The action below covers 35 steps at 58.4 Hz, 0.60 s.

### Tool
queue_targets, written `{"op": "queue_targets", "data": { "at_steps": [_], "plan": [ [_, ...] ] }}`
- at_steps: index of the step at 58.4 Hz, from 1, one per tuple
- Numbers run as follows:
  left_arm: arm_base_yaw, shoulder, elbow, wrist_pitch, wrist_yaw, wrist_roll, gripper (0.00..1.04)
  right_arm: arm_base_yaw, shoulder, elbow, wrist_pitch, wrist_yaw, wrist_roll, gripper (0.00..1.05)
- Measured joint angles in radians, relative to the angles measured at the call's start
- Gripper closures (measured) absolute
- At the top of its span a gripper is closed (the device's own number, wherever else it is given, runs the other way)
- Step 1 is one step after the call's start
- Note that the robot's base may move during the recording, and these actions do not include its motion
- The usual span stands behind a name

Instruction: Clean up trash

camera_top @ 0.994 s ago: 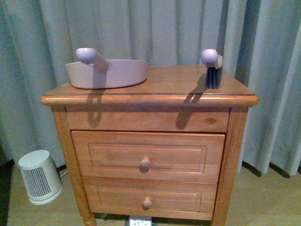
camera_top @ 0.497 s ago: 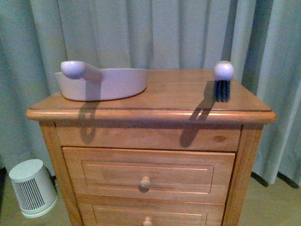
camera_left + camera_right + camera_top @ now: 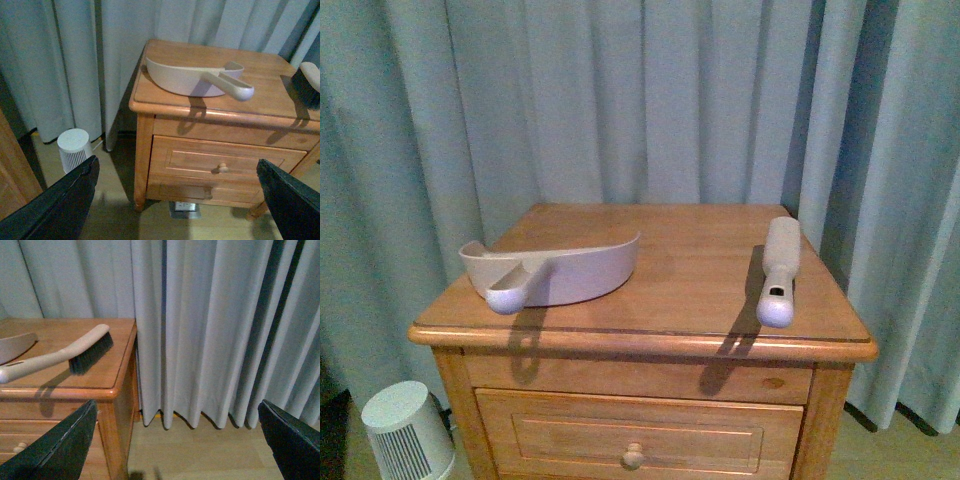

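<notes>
Nearest the cameras, the left gripper (image 3: 177, 162) has its fingers spread wide with nothing between them. The right gripper (image 3: 177, 405) is likewise spread and empty (neither arm shows in the front view). On the floor, at about 7 o'clock from the nightstand (image 3: 690, 250), stands a small white slatted appliance (image 3: 408, 430).

On the tabletop, the pink dustpan (image 3: 570, 268) lies toward 9 o'clock with its handle pointing at the front edge. The brush (image 3: 779, 270) lies toward 3 o'clock, handle forward and bristles toward the back. The two are well apart, with bare wood between them. Behind everything hangs a pale pleated curtain (image 3: 650, 100).

The trash cannot be seen in any view, neither on the tabletop nor on the strips of floor the wrist cameras show.

The step in hand looks like the approach, with no tool yet grasped. The next move probably calls for each arm to take a tool by its handle, left for the dustpan and right for the brush. The trash will also have to be found before any sweeping.
</notes>
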Motion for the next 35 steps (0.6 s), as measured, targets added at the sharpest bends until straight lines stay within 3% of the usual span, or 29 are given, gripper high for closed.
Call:
{"op": "queue_targets", "data": {
  "at_steps": [5, 17, 27, 35],
  "plan": [
    [-0.006, 0.229, 0.154, 0.006, -0.002, 0.050, 0.08, 0.000, 0.000, 0.000, 0.000, 0.000, 0.000, 0.07],
    [-0.135, 0.739, 0.628, -0.187, -0.147, 0.151, 0.08, 0.000, 0.000, 0.000, 0.000, 0.000, 0.000, 0.07],
    [-0.274, 1.043, 0.956, -0.314, -0.266, 0.068, 0.08, 0.000, 0.000, 0.000, 0.000, 0.000, 0.000, 0.07],
    [-0.337, 1.228, 1.115, -0.362, -0.354, 0.002, 0.08, 0.000, 0.000, 0.000, 0.000, 0.000, 0.000, 0.07]
  ]
}}
